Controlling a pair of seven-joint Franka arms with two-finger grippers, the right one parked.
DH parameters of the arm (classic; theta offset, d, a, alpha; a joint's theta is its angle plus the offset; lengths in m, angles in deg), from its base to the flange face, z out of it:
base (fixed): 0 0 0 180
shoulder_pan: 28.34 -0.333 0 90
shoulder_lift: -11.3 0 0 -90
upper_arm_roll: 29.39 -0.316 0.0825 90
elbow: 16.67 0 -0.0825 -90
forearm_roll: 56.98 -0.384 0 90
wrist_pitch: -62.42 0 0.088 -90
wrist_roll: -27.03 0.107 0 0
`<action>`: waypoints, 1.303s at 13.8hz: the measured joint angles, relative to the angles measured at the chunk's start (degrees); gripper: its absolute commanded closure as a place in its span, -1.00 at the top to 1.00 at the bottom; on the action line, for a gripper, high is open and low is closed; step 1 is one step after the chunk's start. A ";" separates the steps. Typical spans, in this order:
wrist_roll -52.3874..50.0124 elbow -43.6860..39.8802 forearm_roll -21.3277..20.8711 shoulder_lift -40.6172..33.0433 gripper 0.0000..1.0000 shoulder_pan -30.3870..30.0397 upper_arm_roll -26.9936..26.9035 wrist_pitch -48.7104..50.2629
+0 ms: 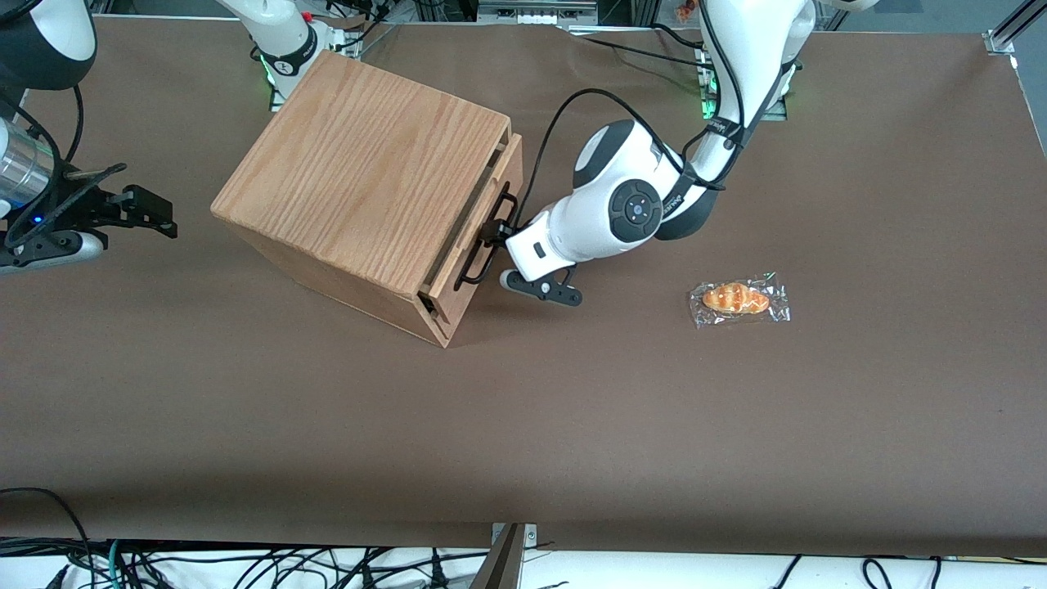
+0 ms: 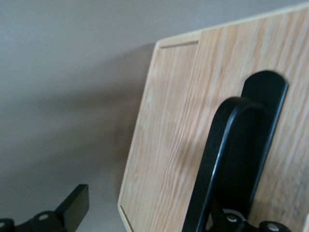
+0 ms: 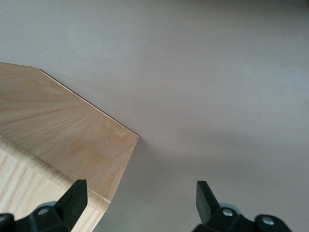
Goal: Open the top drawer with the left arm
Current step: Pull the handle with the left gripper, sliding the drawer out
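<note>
The gripper (image 1: 493, 231) is hooking spread fingers around the handle (image 1: 484, 239) — pulling the top drawer (image 1: 478, 222) outward.

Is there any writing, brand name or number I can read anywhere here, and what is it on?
None can be read.
Left arm: a strip of small light lettering on the black band beside its round joint cap, too small to read.
Wrapped bread roll: no legible print on the clear wrapper.
Oak-grained box and top drawer: no labels.
The end effector, at the drawer's black handle, carries no readable marks.
</note>
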 measured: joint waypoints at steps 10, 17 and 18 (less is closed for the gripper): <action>0.45 -0.19 -2.63 0.00 1.00 -5.39 -0.68 0.43; 0.70 -0.33 -2.62 0.00 1.00 -6.14 -0.39 1.40; 0.70 -0.36 -2.62 0.00 1.00 -6.22 -0.36 1.54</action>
